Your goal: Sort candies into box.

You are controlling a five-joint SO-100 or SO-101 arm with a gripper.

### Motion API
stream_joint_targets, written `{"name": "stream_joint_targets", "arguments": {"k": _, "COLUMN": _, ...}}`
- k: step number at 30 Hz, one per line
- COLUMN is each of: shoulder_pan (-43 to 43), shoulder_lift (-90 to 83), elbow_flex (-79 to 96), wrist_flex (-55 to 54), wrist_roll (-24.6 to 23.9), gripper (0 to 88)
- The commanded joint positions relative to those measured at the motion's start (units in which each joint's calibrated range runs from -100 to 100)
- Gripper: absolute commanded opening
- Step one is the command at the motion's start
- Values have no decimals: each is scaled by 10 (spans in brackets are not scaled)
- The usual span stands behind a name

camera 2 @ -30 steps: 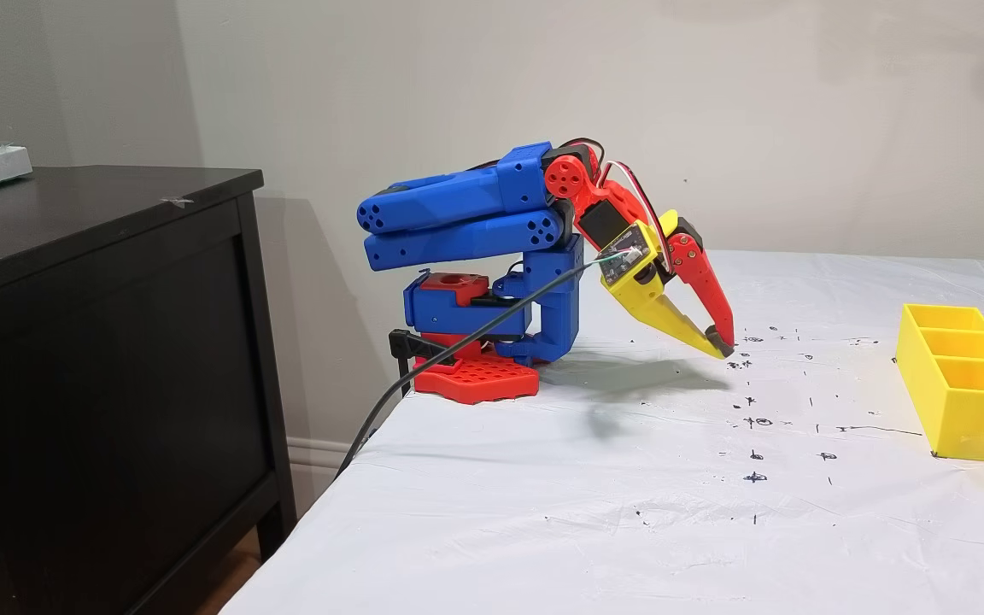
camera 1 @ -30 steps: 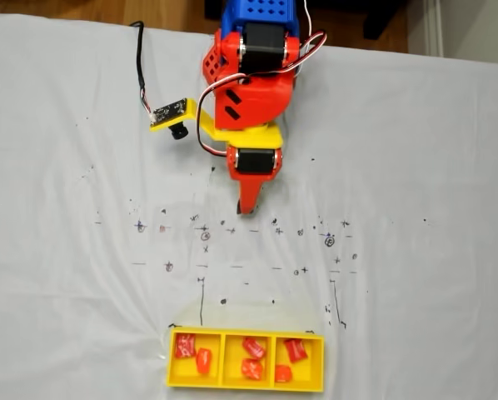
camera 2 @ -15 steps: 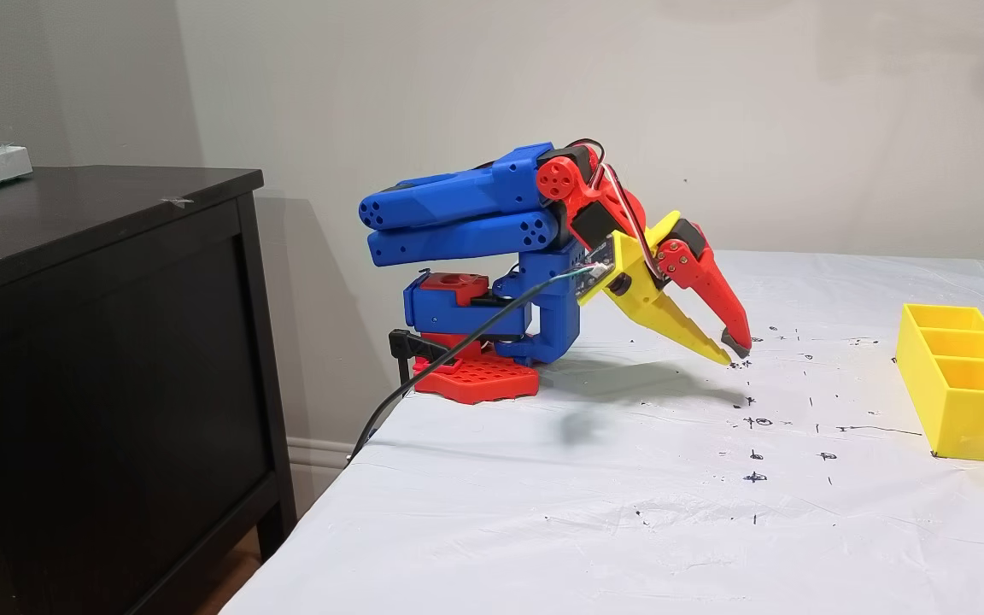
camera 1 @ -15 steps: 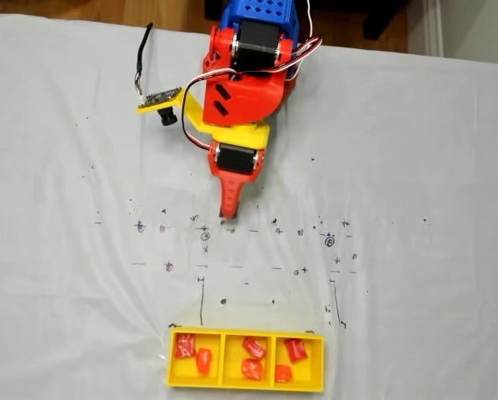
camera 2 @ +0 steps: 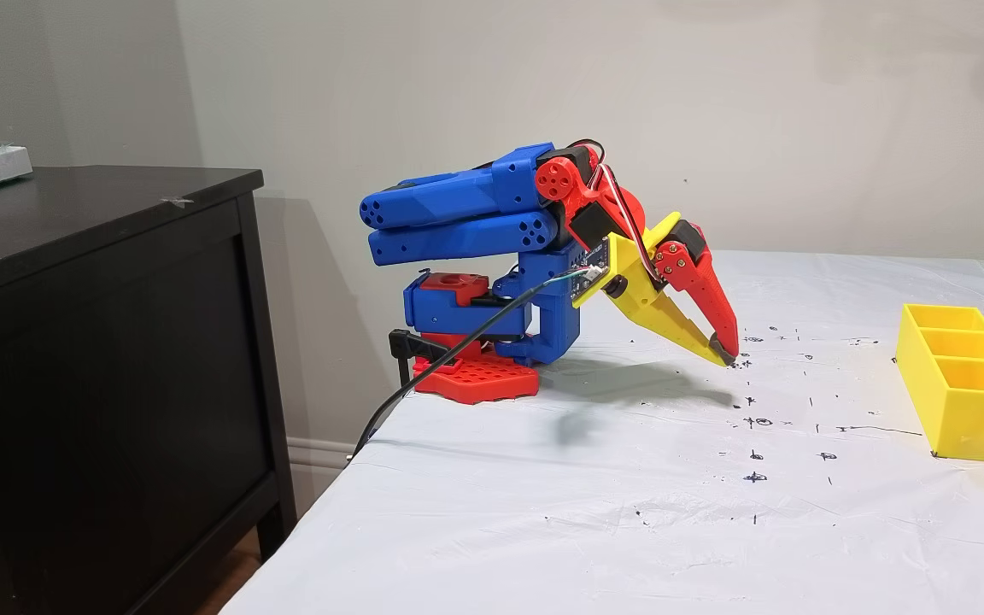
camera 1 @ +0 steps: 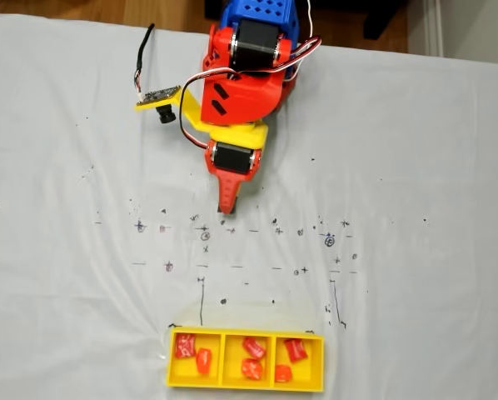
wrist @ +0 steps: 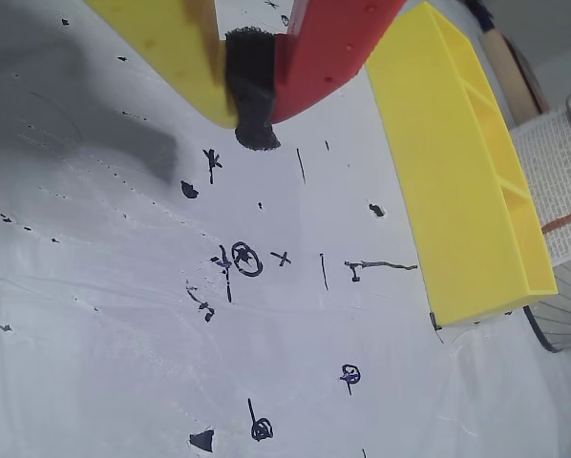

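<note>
The box [camera 1: 246, 336] is a long yellow tray with three compartments at the near edge of the white cloth in a fixed view. Two red candies lie in each compartment, for example one candy [camera 1: 185, 346] on the left and another [camera 1: 296, 349] on the right. The box's outer wall also shows in the wrist view [wrist: 457, 172] and in a fixed view [camera 2: 966, 401]. My gripper [camera 1: 223, 210] hangs far from the box, just above the cloth near the arm's base. Its yellow and red fingers meet at the black pad, shut with nothing in them, as in the wrist view [wrist: 252, 129] and from the side [camera 2: 724, 355].
Pen marks [camera 1: 206, 237] dot the cloth between gripper and box. A small yellow plate with a circuit board [camera 1: 159, 97] and a black cable [camera 1: 140, 58] stick out beside the arm. A dark cabinet [camera 2: 99, 342] stands off the table's edge behind the arm's base [camera 2: 475, 376].
The gripper has swung a little to the left in the overhead-looking fixed view. Its fingers stood slightly apart half a second ago and are together now. Box and candies have not moved.
</note>
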Motion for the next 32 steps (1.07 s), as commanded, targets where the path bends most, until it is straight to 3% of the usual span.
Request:
{"name": "stream_joint_targets", "arguments": {"k": 1, "shoulder_pan": -7, "shoulder_lift": -3, "elbow_flex": 1, "wrist_flex": -2, "wrist_roll": 4, "gripper": 2}}
{"name": "stream_joint_targets", "arguments": {"k": 32, "shoulder_pan": -5, "shoulder_lift": -3, "elbow_flex": 1, "wrist_flex": -2, "wrist_roll": 3, "gripper": 2}}
